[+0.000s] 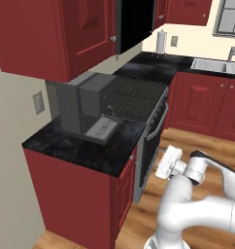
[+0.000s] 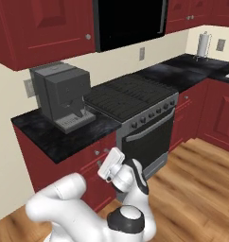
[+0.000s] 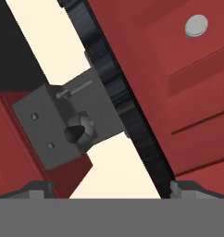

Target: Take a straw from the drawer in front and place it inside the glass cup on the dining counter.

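Red drawer [image 3: 178, 55] front, grey round knob.

Cabinets [image 1: 71, 199]: dark red, with small silver-grey knobs [image 3: 196, 25]; countertop [image 1: 80, 146]: black with fine grey marbling. Coffee machine [image 2: 62, 94]: matte mid-grey; stove [image 2: 149, 127]: black grates over a grey steel front with a black oven door. Wall [image 2: 121, 59]: cream; floor [image 2: 197, 189]: light brown wood planks; robot arm [image 1: 202, 204]: white with dark joints.
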